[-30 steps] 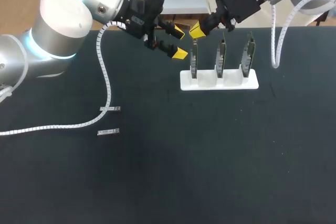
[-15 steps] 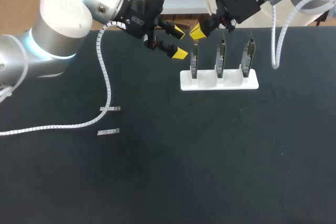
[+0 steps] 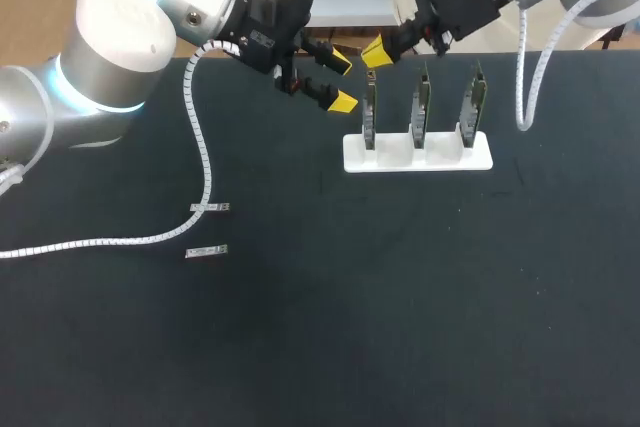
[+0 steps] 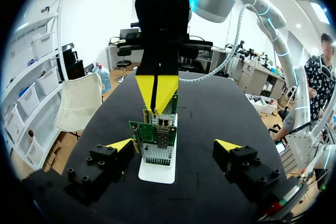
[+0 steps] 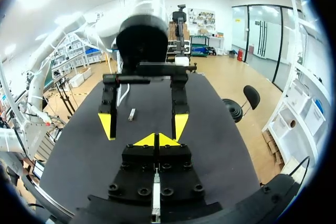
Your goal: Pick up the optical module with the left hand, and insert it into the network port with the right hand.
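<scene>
Worktop: dark worktop (image 3: 400,297) carrying everything below.
Optical modules: two optical modules lie flat at the left, one (image 3: 208,209) just behind the other (image 3: 205,251). Both are beside the left arm's cable (image 3: 203,152) and well apart from both grippers.
Left gripper: the left gripper (image 3: 341,79) hovers above the worktop just left of the rack. Its fingers are spread wide and hold nothing.
Right gripper: the right gripper (image 3: 374,52) hangs above the leftmost card (image 3: 370,112). Its fingers are pressed together tip to tip, with nothing visible between them.
Rack: a white rack (image 3: 418,157) holds three network cards upright in a row. I cannot tell whether the leftmost card's port is filled.
Step in hand: judging by how things lie, the right gripper is drawing back from the leftmost card, though I cannot tell whether it has pressed a module in there.
Next move: the left arm would need to swing back to the modules and lower its open fingers astride one module's narrow sides. It would then close, lift, and offer the module to the right gripper, which must open first.
</scene>
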